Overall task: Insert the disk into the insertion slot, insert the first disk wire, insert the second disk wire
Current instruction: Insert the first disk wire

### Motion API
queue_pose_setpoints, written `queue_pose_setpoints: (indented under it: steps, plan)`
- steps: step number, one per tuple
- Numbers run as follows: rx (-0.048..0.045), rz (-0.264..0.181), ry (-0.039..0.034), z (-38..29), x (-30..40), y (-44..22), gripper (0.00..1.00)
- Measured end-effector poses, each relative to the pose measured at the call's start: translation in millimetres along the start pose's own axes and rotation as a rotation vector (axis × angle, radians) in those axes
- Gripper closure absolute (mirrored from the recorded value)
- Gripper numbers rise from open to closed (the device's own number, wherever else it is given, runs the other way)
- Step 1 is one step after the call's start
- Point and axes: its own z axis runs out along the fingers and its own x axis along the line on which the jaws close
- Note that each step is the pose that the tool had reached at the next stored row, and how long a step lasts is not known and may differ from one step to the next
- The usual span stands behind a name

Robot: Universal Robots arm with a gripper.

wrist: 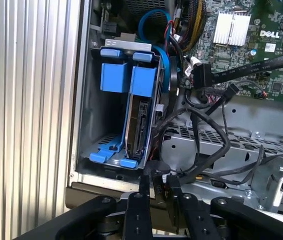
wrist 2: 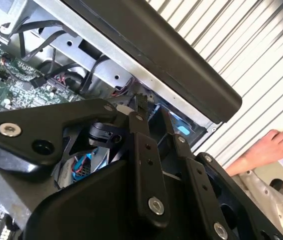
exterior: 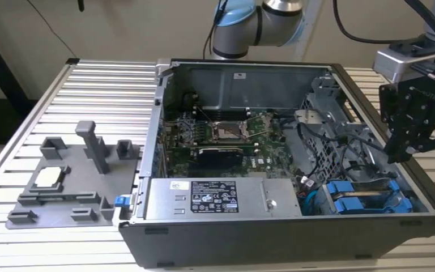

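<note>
Slatted metal table (exterior: 89, 85) carries an open computer case (exterior: 278, 241). We see the disk (wrist: 142, 125) seated in the insertion slot (wrist: 95, 120), near corner on the exterior view's right. The gripper (wrist: 158, 184) fingers pinch a black connector (wrist: 156, 178).

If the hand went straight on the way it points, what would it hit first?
Probably the black cable plug just off the hand, then the edge of the drive in its blue frame; depth is unclear.

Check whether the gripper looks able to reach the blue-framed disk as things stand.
Probably yes. The case is open, the gripper hangs over its edge close to the disk, whose near end looks uncovered; black cables lie beside it, not across it.
</note>
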Motion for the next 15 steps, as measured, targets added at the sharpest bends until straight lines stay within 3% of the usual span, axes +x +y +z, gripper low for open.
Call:
queue_pose_setpoints:
  steps: [5,7,15]
  plan:
    - [-0.0001,0.000,0.0007,0.4,0.0,-0.1,0.72]
    - [-0.0002,0.000,0.0012,0.4,0.0,0.0,0.81]
    - [-0.0002,0.000,0.0014,0.5,0.0,0.0,0.81]
